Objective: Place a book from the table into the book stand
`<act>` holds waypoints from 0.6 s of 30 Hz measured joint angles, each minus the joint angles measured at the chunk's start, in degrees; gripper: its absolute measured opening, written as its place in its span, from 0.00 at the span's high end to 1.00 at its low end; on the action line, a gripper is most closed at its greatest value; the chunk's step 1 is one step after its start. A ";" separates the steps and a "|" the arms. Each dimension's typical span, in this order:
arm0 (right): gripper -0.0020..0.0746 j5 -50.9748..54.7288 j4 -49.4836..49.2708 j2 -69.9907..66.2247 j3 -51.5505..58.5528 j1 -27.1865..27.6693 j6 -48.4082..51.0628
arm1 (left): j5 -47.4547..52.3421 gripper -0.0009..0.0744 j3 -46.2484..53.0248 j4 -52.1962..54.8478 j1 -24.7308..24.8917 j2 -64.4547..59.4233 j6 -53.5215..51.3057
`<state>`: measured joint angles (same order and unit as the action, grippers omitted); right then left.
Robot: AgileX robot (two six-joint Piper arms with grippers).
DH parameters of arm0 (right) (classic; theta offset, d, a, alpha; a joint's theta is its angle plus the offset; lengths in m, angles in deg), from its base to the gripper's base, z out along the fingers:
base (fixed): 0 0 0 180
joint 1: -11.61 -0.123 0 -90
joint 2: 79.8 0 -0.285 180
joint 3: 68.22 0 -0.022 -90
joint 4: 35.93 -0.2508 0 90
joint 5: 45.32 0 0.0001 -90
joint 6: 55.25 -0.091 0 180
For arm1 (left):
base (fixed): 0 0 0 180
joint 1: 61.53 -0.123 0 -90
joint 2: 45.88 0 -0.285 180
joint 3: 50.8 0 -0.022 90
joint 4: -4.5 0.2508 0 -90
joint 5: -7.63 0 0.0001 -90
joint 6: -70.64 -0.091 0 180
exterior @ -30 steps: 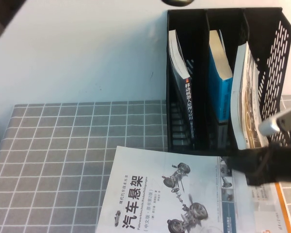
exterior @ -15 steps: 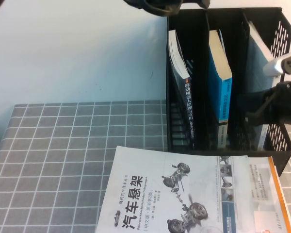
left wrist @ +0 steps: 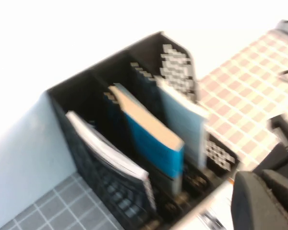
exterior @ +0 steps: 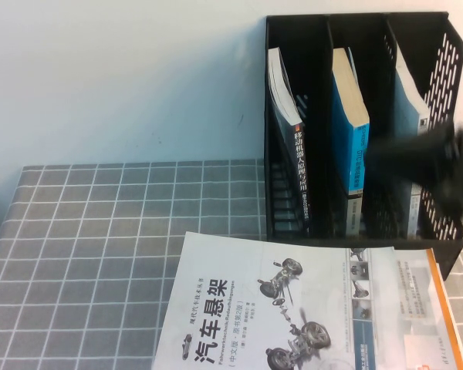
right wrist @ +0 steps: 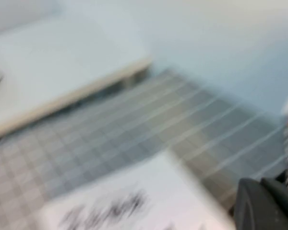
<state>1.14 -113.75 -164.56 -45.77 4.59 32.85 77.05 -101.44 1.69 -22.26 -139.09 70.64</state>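
Tabletop (exterior: 100, 231) with grey checked cloth. Black stand (exterior: 324, 46) at far right, three slots. Left slot: white-paged book, dark spine (exterior: 297, 166). Middle slot: blue book (exterior: 347, 131). Right slot: pale book (exterior: 407, 108), upright, leaning on perforated wall. High view: white car book (exterior: 270, 308) lies flat in front of stand. Right tool (exterior: 432, 158) only dark blur before right slot; clenched, empty. Left wrist view shows all three slots from above; left tool (left wrist: 261, 199) at frame edge, state cannot tell. Right wrist view: blurred cloth and paper.
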 joint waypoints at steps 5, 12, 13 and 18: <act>0.98 11.30 28.59 4.88 0.00 0.00 -24.99 | 2.98 0.99 1.04 -2.67 0.00 6.60 -4.03; 0.98 15.38 61.78 15.09 0.00 0.00 -52.28 | 2.98 0.99 18.95 1.03 0.00 17.04 -5.20; 0.98 15.24 65.25 16.74 0.00 0.00 -55.09 | 2.12 0.99 23.04 2.07 0.00 18.99 -4.65; 0.98 13.84 71.62 27.42 0.00 0.00 -60.14 | -8.81 0.99 43.45 5.40 0.00 28.66 0.00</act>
<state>14.98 -42.12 -137.14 -45.77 4.59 -27.29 68.24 -57.98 7.09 -22.26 -110.43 70.64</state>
